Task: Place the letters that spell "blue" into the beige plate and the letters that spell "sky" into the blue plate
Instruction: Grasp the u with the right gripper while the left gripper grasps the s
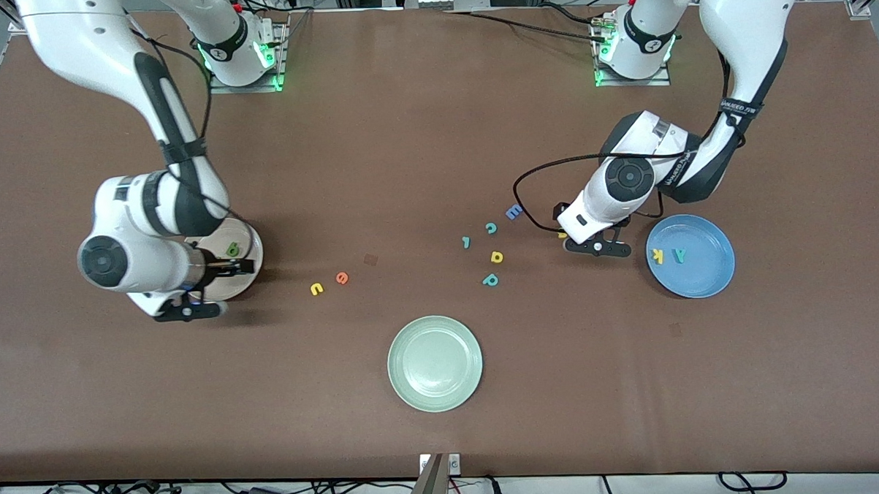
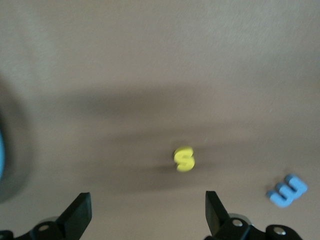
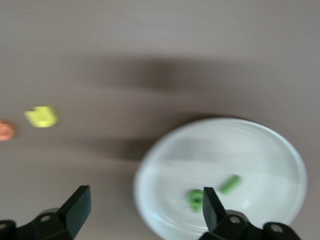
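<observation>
The beige plate (image 1: 249, 248) lies at the right arm's end of the table, and my right gripper (image 1: 214, 288) hangs open over its rim. In it lie the green b (image 3: 196, 199) and the thin green l (image 3: 230, 184). On the table beside that plate lie the yellow u (image 1: 317, 288) and the orange e (image 1: 342, 278). The blue plate (image 1: 704, 278) holds the yellow k (image 1: 657, 255) and the teal y (image 1: 679, 255). Next to it my left gripper (image 1: 582, 238) is open above the yellow s (image 2: 184, 159), which lies on the table.
A pale green plate (image 1: 435, 363) sits nearest the front camera at mid-table. Loose letters lie between the two arms: a periwinkle m (image 1: 513, 212), a teal c (image 1: 491, 228), a thin teal letter (image 1: 466, 242), a small yellow letter (image 1: 497, 257) and a teal p (image 1: 490, 279).
</observation>
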Motion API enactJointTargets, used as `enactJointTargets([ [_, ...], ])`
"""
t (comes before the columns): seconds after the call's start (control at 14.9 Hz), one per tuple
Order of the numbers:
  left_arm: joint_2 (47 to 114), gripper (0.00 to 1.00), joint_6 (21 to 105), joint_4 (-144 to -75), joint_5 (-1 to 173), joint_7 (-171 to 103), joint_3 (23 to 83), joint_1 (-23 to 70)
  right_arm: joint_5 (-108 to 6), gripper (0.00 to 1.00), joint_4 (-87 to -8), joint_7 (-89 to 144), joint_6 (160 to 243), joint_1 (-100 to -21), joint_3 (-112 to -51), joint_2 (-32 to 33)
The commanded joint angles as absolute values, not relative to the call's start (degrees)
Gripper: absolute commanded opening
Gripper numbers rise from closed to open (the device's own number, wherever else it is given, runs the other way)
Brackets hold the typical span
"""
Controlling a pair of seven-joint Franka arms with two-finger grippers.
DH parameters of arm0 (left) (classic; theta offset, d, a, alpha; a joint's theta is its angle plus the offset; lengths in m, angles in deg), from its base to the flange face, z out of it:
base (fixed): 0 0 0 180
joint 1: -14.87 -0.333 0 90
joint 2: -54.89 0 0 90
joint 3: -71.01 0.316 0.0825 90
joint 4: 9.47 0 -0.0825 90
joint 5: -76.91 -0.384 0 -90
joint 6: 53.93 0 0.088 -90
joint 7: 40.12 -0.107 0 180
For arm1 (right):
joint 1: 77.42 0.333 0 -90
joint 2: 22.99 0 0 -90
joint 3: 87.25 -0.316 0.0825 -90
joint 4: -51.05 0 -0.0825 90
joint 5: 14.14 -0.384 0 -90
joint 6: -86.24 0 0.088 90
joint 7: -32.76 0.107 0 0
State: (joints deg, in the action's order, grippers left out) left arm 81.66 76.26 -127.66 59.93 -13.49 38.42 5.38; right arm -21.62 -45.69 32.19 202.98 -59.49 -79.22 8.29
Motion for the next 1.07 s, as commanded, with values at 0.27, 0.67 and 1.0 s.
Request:
enactJointTargets([
  [0.27,84.2,1.0,87.1,-131.6,59.8,-11.5,38.3,4.6,-21.3,1.0,-40.3,29.4,207.6,-51.2,-79.0,14.4],
  [0.67,86.5,0.9,89.6,-131.3,59.3,-11.5,38.6,4.8,-21.2,0.68,-40.3,28.8,212.5,-50.0,-79.1,17.6],
  [1.0,86.8,0.41,89.5,-131.3,59.2,-11.8,38.6,5.0,-21.3,0.63,-40.6,29.0,215.0,-49.8,-79.1,19.5],
])
